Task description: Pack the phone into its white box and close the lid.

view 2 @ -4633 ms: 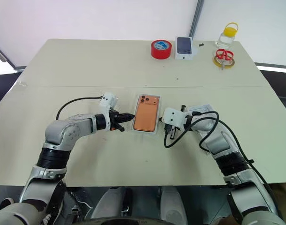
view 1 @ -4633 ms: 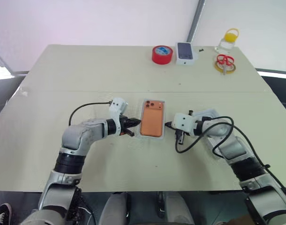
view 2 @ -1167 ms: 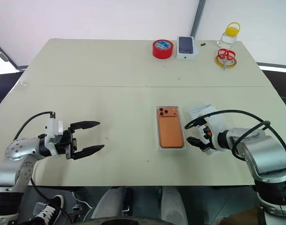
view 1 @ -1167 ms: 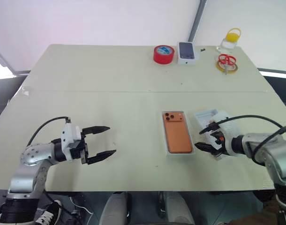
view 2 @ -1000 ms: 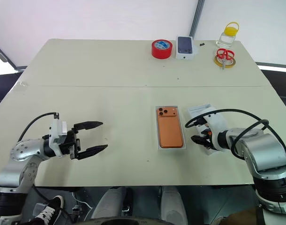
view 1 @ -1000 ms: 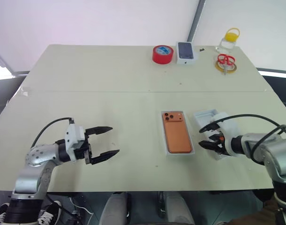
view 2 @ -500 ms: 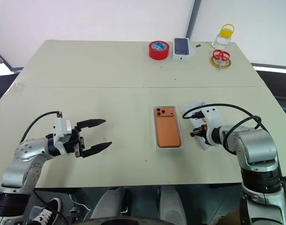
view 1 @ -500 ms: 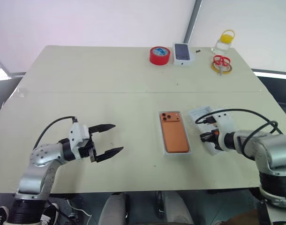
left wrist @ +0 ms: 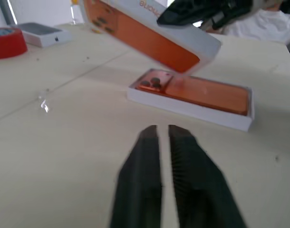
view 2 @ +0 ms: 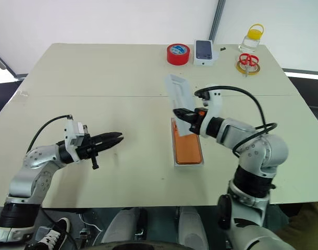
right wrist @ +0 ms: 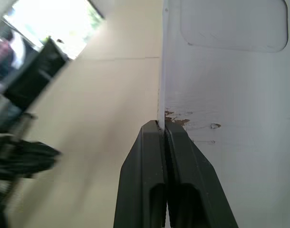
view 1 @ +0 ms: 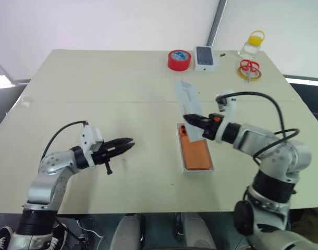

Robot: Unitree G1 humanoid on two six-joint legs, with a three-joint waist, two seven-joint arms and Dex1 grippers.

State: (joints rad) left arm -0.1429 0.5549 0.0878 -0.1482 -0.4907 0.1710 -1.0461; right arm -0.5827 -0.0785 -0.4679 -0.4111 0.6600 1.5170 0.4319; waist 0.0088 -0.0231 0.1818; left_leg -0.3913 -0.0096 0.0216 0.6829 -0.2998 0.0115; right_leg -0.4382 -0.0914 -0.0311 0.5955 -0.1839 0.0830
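Observation:
The orange phone lies back up inside the white box near the middle of the table. Above its far end, the white lid hangs tilted, inner face towards my head camera. My right gripper is shut on the lid's long left edge; in the right wrist view its fingertips pinch that thin edge of the lid. In the left wrist view the lid's other face shows orange above the boxed phone. My left gripper is nearly shut and empty, left of the box, pointing at it.
At the table's far edge stand a red tape roll, a small white phone carton, red scissors on a yellow ring and a yellow-capped bottle. A seam crosses the table behind the box.
My right gripper has lifted the lid off the table right of the box and swung it left, over the phone. My left gripper has gone from open to nearly shut.

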